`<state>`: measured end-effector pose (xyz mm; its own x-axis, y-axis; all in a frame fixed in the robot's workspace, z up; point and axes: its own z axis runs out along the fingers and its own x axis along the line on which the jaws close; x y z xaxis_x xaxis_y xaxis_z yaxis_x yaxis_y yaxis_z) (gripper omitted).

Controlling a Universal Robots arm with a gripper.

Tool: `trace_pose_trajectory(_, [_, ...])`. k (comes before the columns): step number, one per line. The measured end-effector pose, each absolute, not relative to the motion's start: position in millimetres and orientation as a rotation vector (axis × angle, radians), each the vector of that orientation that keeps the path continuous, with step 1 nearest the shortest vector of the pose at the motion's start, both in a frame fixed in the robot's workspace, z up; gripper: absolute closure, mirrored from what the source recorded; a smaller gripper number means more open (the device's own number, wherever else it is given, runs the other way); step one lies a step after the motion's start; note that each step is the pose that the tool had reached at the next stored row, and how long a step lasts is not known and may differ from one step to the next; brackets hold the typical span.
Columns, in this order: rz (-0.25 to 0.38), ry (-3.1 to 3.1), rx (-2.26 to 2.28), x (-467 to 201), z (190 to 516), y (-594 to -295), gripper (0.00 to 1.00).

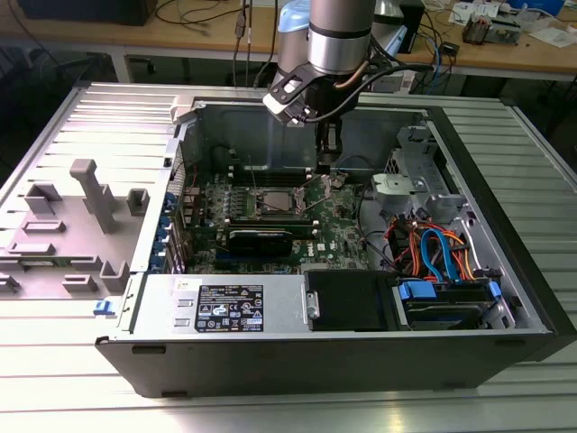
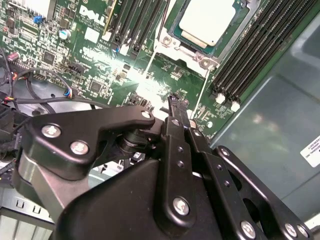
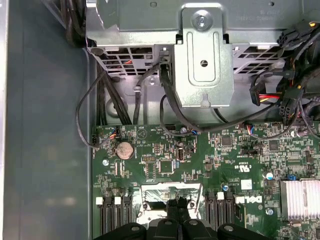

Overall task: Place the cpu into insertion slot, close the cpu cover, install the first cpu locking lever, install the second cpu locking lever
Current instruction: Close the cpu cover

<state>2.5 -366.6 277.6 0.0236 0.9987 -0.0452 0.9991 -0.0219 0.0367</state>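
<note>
fingers (image 2: 175, 117), seemingly closed, hover by cpu (image 2: 207, 20) between memory slots (image 2: 250, 55).

second wrist view: cpu (image 2: 207, 20) runs off the picture's edge; gripper (image 2: 176, 101) body hides the board beneath it. first wrist view: insertion slot (image 3: 160, 192) partly behind the fingertips, cut by the edge. exterior view: slot too small to read, perhaps uncovered.

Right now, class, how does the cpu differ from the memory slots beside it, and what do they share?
The cpu is a flat square; the memory slots are long and narrow. The cpu's top is pale metal; the memory slots are black with white end clips. Both sit on the green motherboard.
</note>
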Motion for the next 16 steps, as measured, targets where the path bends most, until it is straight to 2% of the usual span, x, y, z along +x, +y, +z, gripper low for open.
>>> trace_pose_trajectory(16, [-0.010,2.156,2.205,6.5,277.6,-366.6,0.89])
